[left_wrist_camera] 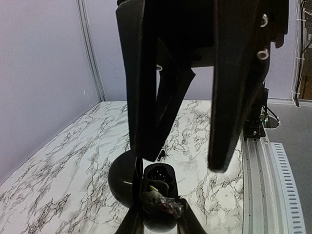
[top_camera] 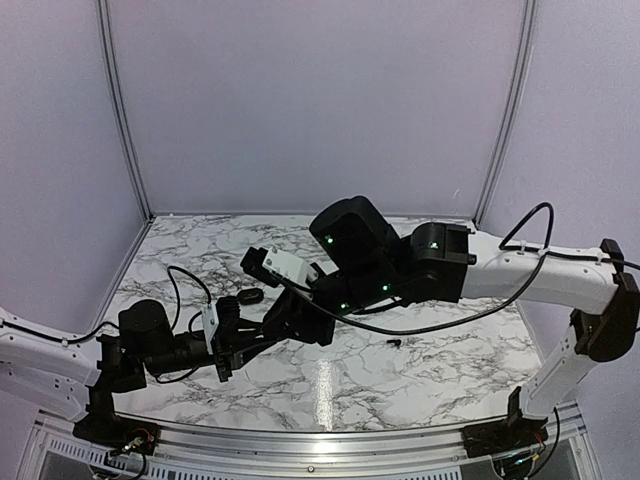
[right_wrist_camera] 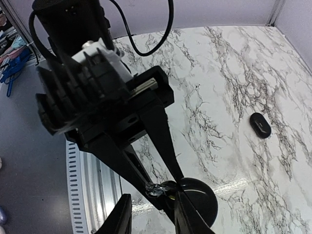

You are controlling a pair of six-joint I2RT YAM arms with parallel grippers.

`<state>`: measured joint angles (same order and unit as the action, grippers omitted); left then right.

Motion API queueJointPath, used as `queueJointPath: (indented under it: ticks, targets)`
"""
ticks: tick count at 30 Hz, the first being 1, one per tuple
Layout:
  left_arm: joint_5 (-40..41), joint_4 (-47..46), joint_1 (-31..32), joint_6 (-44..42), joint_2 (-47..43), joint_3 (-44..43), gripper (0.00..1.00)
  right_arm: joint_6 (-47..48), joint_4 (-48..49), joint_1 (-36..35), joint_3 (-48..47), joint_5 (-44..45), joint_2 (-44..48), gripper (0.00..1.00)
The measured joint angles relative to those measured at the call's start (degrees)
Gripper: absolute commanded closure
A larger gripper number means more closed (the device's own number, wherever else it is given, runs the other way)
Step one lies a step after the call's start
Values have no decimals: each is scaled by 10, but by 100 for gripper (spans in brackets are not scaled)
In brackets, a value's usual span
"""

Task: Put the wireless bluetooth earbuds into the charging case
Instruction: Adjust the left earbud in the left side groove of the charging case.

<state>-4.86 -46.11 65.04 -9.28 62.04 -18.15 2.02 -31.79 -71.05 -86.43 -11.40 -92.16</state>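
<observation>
**A:** Where is the charging case (left_wrist_camera: 158, 176)?

**B:** Up above the desk (top_camera: 440, 385), left of centre toward the near edge. It is open, with its round lid (left_wrist_camera: 122, 181) swung out to one side. The left gripper (right_wrist_camera: 163, 188) has its fingers pressed together on the case's near rim, pinching it.

**A:** And the right gripper (left_wrist_camera: 185, 163)?

**B:** It hangs right above the case mouth, fingers pointing down and parted, with a clear gap between them. I see nothing in that gap (a bud is far smaller than those fingers and could hide behind one).

**A:** So where are the earbuds?

**B:** One small dark speck (top_camera: 393, 342) lies on the desk to the right of both grippers, well apart from the case. It is probably an earbud, though too small here to be sure. The wells of the case are too dark to tell whether any bud sits inside.

**A:** What could go wrong from here?

**B:** The two sets of fingers are crowded together. A descent slightly off line would knock the case, and a pinch on the rim is a thin hold, so the case could twist or slip free. If a bud is being carried, a skewed stem could catch the edge of a well and spill out onto the marble.
</observation>
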Motion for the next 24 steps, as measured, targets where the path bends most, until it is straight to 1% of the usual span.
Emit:
queueJointPath:
  ticks: [6,11,24]
  targets:
    - [0,0,0,3,0,0,100,0,2,-1,0,29,-12,69]
    - [4,0,-1,3,0,0,100,0,9,-1,0,30,-17,67]
    - [4,0,-2,4,0,0,100,0,24,-2,0,19,-20,67]
